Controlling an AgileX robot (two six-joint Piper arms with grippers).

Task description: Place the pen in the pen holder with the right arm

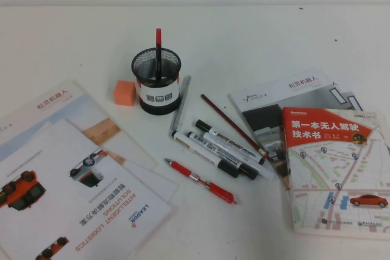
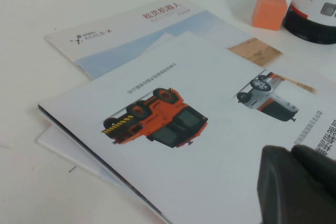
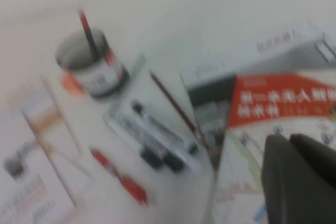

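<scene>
At lower right of the right wrist frame: right gripper [image 3: 302, 177] short of the book [image 3: 278, 103], finger state not discernible. Lower centre of the high frame: pen [image 1: 200, 180] lying flat on the table [image 1: 274, 35], well apart from pen holder [image 1: 157, 81]. Left gripper [image 2: 296, 184] short of brochures [image 2: 173, 145], finger state not discernible.

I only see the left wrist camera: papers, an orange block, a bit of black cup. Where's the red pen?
Observer: The red pen lies flat on the table, on the robot's side of the markers, apart from the pen holder.
Operator: Is the holder empty?
Observer: No, a dark pen with a red top stands in it.
Operator: Where are the grippers?
Observer: The right gripper is short of the book; the left gripper, short of the brochures.
</scene>
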